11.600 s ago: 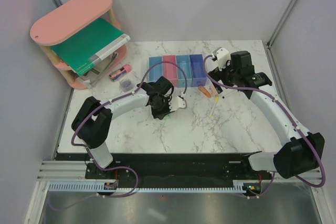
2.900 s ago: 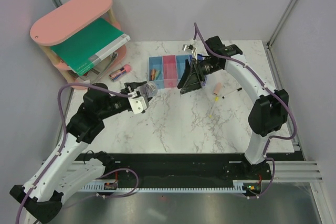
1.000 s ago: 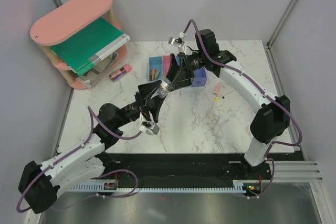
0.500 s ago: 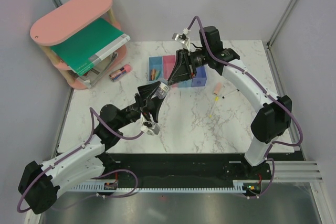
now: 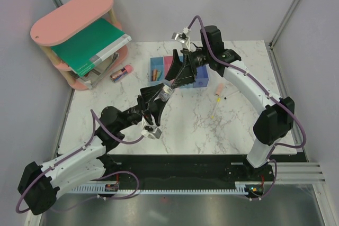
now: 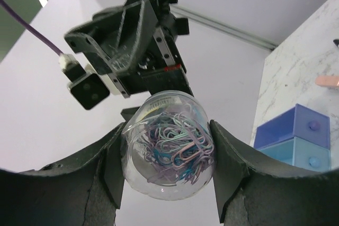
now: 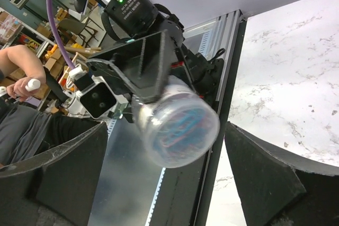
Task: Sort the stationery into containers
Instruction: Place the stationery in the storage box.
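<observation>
My left gripper (image 5: 164, 91) is raised off the table and shut on a clear round jar of coloured paper clips (image 6: 168, 152). My right gripper (image 5: 176, 74) faces it with open jaws; in the right wrist view the jar (image 7: 177, 125) sits between the wide fingers (image 7: 265, 178) with a gap on each side. The row of bins (image 5: 159, 59) lies partly hidden under the right gripper. Orange sticks (image 5: 155, 73) lie in the left light blue bin. A peach stick (image 5: 217, 89), a thin pen (image 5: 231, 95) and a yellow stick (image 5: 213, 112) lie on the marble to the right.
A pink oval-topped shelf (image 5: 71, 17) holding a green book (image 5: 90, 46) stands at the back left. A pink stubby cylinder (image 5: 127, 69) lies on the table just in front of it. Grey walls close in the table on three sides.
The right gripper has shifted slightly above the bins and now points sideways at the jar. The left arm holds the jar well above where it was.
</observation>
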Tool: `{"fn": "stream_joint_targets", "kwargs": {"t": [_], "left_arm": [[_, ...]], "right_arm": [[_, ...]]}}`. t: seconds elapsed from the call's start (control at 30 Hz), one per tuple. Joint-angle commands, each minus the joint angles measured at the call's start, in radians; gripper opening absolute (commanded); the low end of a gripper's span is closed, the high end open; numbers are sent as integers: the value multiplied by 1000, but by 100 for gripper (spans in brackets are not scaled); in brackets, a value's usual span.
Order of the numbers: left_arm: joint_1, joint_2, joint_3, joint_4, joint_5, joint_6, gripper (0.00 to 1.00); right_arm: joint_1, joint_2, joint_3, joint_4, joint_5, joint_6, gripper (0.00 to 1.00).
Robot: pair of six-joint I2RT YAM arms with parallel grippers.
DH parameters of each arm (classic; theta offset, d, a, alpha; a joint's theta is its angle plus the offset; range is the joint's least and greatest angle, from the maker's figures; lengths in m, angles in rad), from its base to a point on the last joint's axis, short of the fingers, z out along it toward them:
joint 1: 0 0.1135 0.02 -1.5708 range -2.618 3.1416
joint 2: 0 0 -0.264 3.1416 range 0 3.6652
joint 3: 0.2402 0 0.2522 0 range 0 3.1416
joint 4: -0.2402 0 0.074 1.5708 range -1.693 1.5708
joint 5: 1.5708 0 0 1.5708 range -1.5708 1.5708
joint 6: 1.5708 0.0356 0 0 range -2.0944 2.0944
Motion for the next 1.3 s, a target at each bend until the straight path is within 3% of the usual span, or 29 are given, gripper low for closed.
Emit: {"fn": "stream_joint_targets", "kwargs": {"t": [0.0, 0.3, 0.63, 0.97, 1.13, 1.27], "left_arm": [[-25, -51, 30, 119, 60, 29, 2], [-26, -59, 22, 166, 134, 64, 2], [-29, 15, 25, 358, 261, 61, 2], [-29, 55, 45, 403, 245, 46, 2], [-29, 64, 41, 397, 222, 36, 2], [-29, 84, 41, 394, 197, 46, 2]], "right_arm": [[0, 8, -1, 72, -62, 30, 98], [10, 18, -4, 83, -62, 43, 96], [47, -84, -59, 86, -62, 59, 89], [75, -134, -93, 93, -60, 102, 78], [80, -154, -101, 90, -62, 118, 66], [80, -167, -99, 83, -62, 125, 40]]}}
